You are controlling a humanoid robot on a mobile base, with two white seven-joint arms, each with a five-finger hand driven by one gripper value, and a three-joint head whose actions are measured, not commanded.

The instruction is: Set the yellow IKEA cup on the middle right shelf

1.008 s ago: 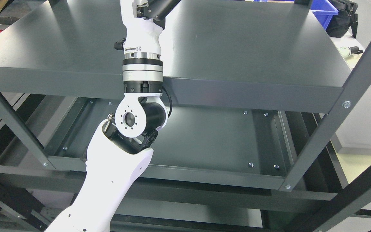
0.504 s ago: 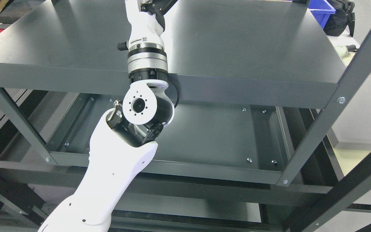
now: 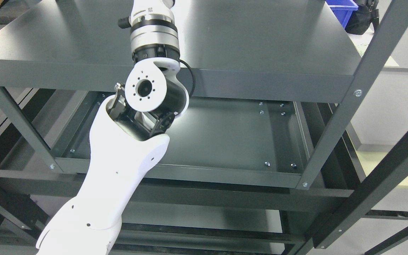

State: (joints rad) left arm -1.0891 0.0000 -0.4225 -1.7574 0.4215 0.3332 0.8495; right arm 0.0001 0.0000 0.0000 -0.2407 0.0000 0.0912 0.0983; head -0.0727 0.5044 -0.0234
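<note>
No yellow cup shows in the head view. My left arm [image 3: 119,170] comes in from the lower left and bends at its elbow joint [image 3: 151,94] in front of the dark grey shelf unit. Its forearm [image 3: 152,24] runs up over the top shelf board [image 3: 260,42] and leaves the picture at the top edge, so the hand is out of view. The shelf board below it [image 3: 225,138] is bare where it shows. My right arm is not in view.
A slanted grey upright [image 3: 335,131] stands at the unit's front right corner, and another [image 3: 9,117] at the front left. A blue bin [image 3: 338,9] and a black bag [image 3: 361,19] lie beyond the top right. A pale table [image 3: 395,106] is to the right.
The whole picture has shifted up and left, so the camera has moved. My left elbow has risen against the top shelf's front edge, and the forearm reaches further out of the top.
</note>
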